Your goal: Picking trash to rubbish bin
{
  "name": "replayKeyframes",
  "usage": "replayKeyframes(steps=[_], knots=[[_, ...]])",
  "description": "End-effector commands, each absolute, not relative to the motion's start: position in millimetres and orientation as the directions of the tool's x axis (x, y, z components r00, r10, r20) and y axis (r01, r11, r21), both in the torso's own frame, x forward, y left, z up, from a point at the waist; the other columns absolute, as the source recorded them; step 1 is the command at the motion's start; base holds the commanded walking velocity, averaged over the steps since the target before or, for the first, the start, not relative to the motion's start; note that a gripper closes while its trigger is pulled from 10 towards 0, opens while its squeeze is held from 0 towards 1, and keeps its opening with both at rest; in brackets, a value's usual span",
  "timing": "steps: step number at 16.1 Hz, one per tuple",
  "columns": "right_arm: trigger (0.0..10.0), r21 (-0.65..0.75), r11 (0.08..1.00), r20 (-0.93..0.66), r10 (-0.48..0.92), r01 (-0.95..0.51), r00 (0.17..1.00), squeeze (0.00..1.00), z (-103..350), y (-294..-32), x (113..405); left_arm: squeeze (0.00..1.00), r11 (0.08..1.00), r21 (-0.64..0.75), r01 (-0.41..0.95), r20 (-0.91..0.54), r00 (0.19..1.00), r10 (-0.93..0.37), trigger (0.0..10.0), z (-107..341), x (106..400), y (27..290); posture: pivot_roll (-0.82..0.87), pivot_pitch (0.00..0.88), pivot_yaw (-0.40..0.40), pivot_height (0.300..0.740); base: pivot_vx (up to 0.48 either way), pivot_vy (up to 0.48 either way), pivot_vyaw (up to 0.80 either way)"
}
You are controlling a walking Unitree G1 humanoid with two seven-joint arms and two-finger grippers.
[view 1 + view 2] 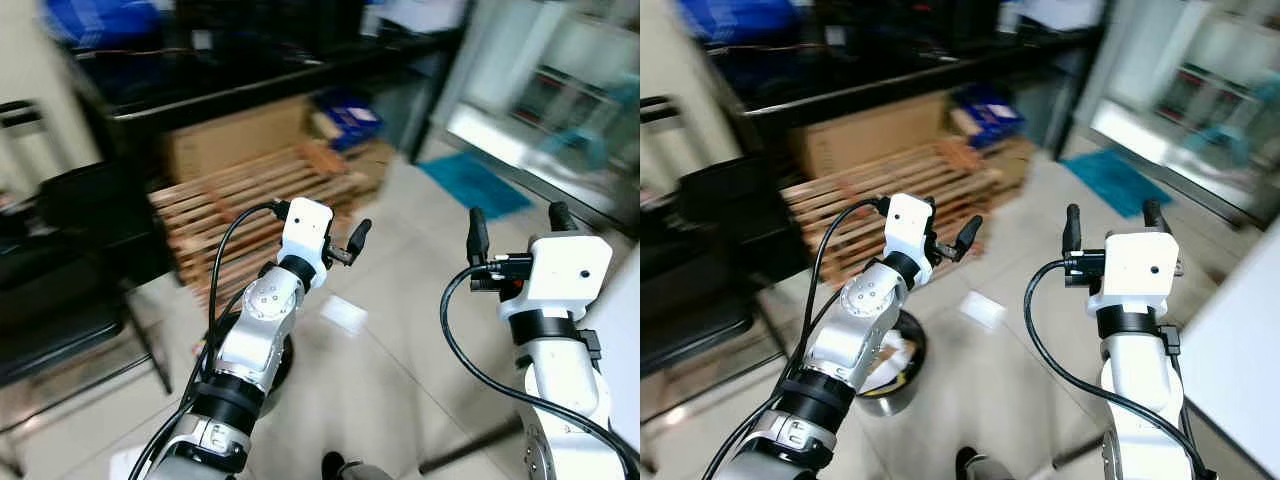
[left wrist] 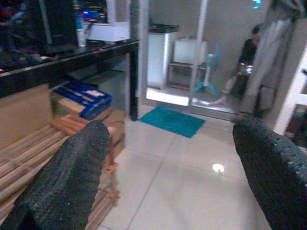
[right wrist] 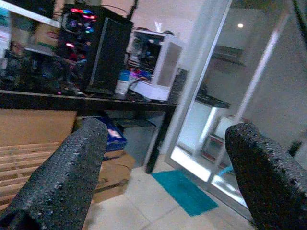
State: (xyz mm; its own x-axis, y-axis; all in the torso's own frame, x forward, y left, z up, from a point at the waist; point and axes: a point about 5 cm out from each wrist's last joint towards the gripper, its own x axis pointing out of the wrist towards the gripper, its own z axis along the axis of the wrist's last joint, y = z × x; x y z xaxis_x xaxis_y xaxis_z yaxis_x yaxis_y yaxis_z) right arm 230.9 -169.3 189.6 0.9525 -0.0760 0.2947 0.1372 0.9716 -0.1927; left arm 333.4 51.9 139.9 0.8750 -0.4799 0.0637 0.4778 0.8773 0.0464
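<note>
A white scrap of trash (image 1: 343, 313) lies on the pale tiled floor ahead of me. Under my left arm stands a round metal bin (image 1: 902, 372) with white litter inside. My left gripper (image 1: 335, 238) is raised over the floor between bin and scrap, open, its fingers (image 2: 72, 177) wide apart with nothing between them. My right gripper (image 1: 518, 226) is held up higher and further right, open and empty too, its fingers (image 3: 67, 172) pointing toward the desk. The head views are blurred.
A wooden pallet (image 1: 250, 200) leans by a cardboard box (image 1: 235, 135) under a black desk (image 1: 230, 85). A black chair (image 1: 60, 290) stands at left. A teal mat (image 1: 472, 182) lies before glass doors. A person (image 2: 245, 60) sits beyond them. A white surface (image 1: 1240, 350) edges the right.
</note>
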Motion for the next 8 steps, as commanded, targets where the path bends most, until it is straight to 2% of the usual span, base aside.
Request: replayKeyframes(steps=[1,8], knots=[[10.0,-0.202,0.967,0.298,-0.092,0.158,0.95,0.0,193,-172,229,0.0,0.873,0.031,0.487,0.055,0.871,-0.488,10.0,140,335,49,0.07,0.056,-0.066,0.74,0.0,0.0,-0.8],[10.0,-0.211,0.963,0.305,-0.101,0.17,0.947,0.0,197,-172,231,0.0,0.88,0.034,0.473,0.071,0.877,-0.475,10.0,150,348,48,0.06,0.037,-0.065,0.74,0.0,0.0,-0.8]])
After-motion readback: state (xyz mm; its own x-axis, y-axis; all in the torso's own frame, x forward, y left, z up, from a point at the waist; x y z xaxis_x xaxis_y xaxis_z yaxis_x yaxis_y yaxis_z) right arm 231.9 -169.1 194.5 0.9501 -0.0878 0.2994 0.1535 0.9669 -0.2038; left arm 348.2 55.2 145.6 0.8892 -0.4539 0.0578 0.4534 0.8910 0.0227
